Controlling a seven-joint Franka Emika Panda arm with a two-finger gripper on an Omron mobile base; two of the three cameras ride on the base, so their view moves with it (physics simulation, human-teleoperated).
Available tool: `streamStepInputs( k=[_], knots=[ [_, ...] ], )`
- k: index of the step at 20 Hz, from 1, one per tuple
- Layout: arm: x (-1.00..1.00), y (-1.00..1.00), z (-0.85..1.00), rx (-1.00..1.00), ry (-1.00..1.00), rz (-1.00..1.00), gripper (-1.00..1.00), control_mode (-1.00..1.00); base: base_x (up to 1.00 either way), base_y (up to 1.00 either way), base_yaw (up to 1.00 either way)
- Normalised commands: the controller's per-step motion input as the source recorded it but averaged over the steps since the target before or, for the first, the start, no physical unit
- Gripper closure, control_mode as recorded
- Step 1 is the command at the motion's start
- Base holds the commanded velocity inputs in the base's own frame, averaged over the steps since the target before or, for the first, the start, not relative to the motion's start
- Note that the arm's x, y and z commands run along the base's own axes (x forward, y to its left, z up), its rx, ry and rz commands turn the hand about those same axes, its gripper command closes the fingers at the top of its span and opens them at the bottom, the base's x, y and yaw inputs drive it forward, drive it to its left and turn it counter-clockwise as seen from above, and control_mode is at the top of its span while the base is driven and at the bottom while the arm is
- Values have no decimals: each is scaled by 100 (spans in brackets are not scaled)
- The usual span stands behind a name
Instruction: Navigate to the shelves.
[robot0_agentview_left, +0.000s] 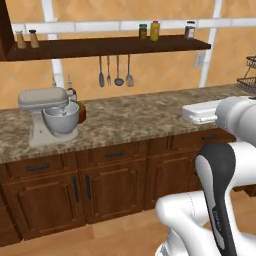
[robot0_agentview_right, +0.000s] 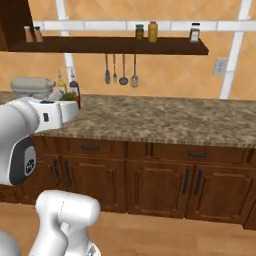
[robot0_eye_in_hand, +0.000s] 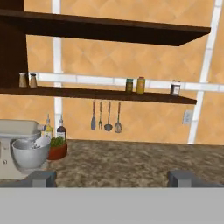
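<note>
Three jars (robot0_agentview_left: 155, 31) stand on the shelves (robot0_agentview_left: 110, 47), mounted above the bench (robot0_agentview_left: 125, 120) left of the raised, bent arm (robot0_agentview_left: 220, 165). Right base view: the forearm crosses a mixer (robot0_agentview_right: 31, 86). Hand view: a second plank (robot0_eye_in_hand: 113, 28) overhead; end effector (robot0_eye_in_hand: 112, 178) fingertips (robot0_eye_in_hand: 41, 178) stand wide apart, level, facing the wall.

Counter (robot0_agentview_left: 130, 120) open — stand mixer (robot0_agentview_left: 50, 116) left.
</note>
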Motion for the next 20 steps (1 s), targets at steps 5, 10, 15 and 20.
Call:
streamStepInputs(
  k=[5,10,15,20],
  knots=[
    [0,0,0,0,0,0,-100,100,100,16,-6],
    [0,0,0,0,0,0,-100,100,100,73,0],
    [0,0,0,0,0,0,-100,100,100,43,0],
    [0,0,0,0,0,0,-100,100,100,-72,1]
  ],
)
